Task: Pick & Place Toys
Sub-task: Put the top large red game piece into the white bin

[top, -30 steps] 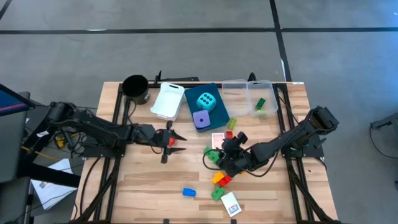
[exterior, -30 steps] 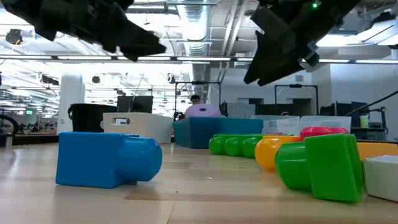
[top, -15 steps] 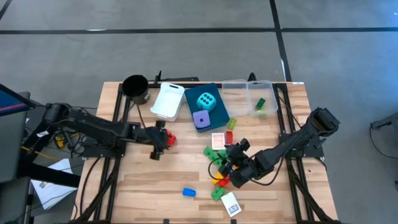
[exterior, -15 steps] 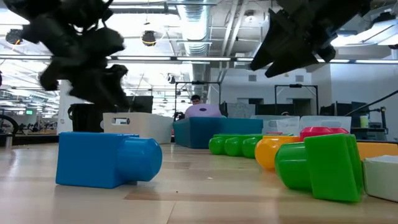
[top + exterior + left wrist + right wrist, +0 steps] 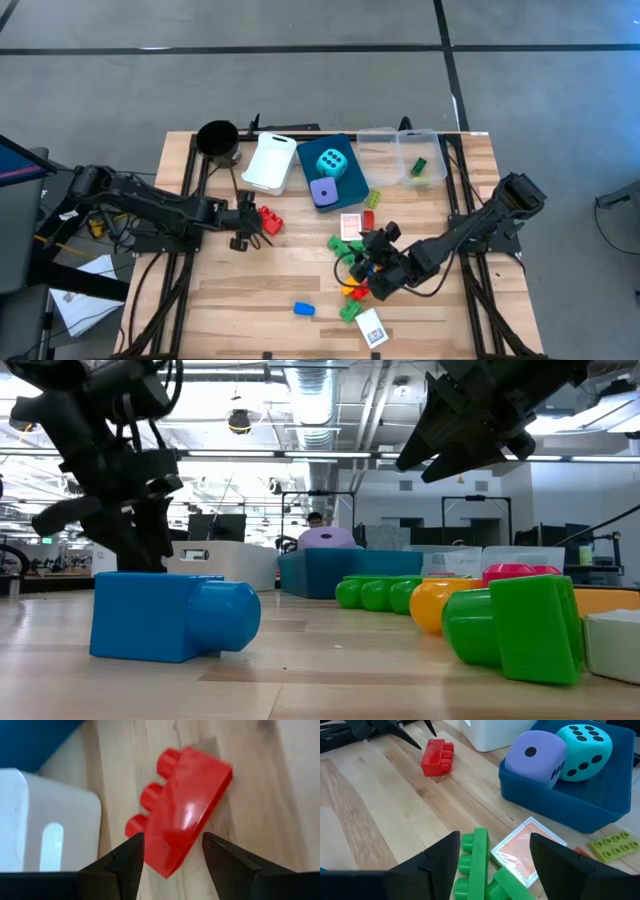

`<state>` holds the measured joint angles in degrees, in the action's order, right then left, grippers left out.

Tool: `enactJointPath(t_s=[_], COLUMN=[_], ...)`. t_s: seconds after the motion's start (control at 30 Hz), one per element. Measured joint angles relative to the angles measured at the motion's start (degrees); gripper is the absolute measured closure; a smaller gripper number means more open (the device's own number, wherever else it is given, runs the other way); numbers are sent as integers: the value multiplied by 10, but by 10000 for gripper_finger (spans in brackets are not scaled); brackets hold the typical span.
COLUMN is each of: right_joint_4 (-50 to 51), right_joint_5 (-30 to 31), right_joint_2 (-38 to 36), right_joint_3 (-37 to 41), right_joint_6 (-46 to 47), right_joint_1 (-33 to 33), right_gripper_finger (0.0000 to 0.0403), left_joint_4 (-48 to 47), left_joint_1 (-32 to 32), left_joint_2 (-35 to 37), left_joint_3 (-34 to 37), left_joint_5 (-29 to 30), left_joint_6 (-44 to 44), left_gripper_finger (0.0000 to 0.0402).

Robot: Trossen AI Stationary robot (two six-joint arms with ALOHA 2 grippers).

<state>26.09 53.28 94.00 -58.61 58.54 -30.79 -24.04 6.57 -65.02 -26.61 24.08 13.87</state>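
My left gripper (image 5: pixel 250 226), part open, hovers by the red brick (image 5: pixel 269 219) near the white bin (image 5: pixel 269 162); I should straddle its long sides squarely, then close.

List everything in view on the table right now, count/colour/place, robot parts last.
black round cup: 1, black, far left corner
white bin: 1, white, right of the cup
blue bin: 1, blue, far middle, holds both dice
cyan die: 1, cyan, in the blue bin
purple die: 1, purple, in the blue bin
clear bins: 2, clear, far right; one holds a green brick
red brick: 1, red, on the table, just beyond the left fingertips
blue brick: 1, blue, near edge
brick pile: mixed green, yellow, orange, red, centre-right; count unclear
cards: 2, one near edge, one by the blue bin
left gripper: open, hovering beside the red brick
right gripper: open, over the pile
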Motion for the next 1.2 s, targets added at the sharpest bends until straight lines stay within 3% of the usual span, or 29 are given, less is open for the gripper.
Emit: enactJointPath(t_s=[0.37, 0.8, 1.2], right_joint_4=[-10, -15, -18], right_joint_5=[0, 0, 0], right_joint_2=[1, 1, 1], right_joint_3=[0, 0, 0], right_joint_6=[0, 0, 0], right_joint_1=[2, 2, 2], right_gripper_finger=[168, 168, 168], left_joint_4=[57, 148, 147], left_joint_1=[0, 0, 0], left_joint_2=[-86, -89, -89], left_joint_3=[-1, 0, 0], left_joint_5=[26, 29, 30], left_joint_6=[-1, -7, -6], left_gripper_finger=[215, 260, 288])
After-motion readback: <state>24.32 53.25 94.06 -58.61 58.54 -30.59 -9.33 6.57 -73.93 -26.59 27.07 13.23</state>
